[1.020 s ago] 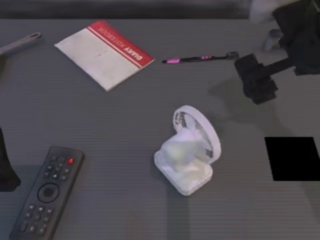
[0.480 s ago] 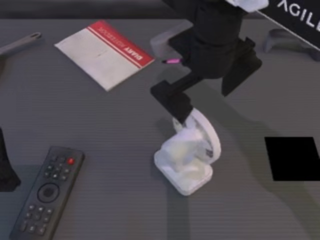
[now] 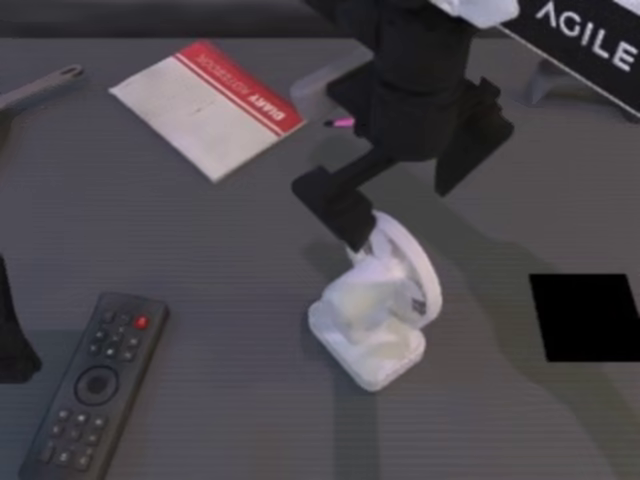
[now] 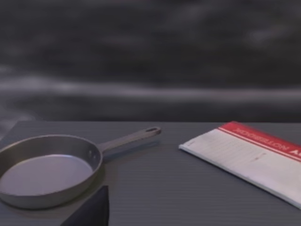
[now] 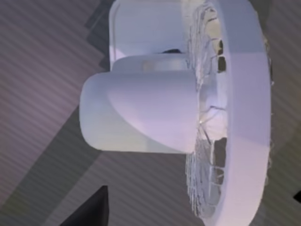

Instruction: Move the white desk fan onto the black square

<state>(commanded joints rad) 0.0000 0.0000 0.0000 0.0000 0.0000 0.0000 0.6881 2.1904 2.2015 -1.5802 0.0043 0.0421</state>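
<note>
1. A dark grey desk [image 3: 200, 250] seen from above, with the white desk fan [image 3: 378, 305] standing near its middle, slightly toward the right edge — round grilled head upright on a rounded-square base.
2. The black square [image 3: 588, 316] lies flat at the desk's right edge, well apart from the fan and with nothing on it.
3. The right gripper [image 3: 400, 175] hangs over the fan's far side, its fingers spread wide; one dark finger [image 3: 335, 205] reaches down to the top rim of the fan's head, the other sits off to the right, clear of the fan.
4. From the right wrist view, the fan [image 5: 188, 113] fills the frame close up — its motor housing and wire grille show, and only a dark fingertip [image 5: 91, 212] is visible at the edge.
5. The left arm [image 3: 12, 330] is parked at the desk's left edge; whether its fingers are spread or closed cannot be told.
6. A black remote [image 3: 95, 385] lies near the front left corner.
7. A red-and-white notebook [image 3: 208, 106] lies toward the back edge, left of centre.
8. A toothbrush [image 3: 340, 122] with a pink band shows beside the arm near the back edge.
9. A frying pan [image 4: 47, 169] sits at the far left, its handle pointing toward the notebook [image 4: 249, 157].
</note>
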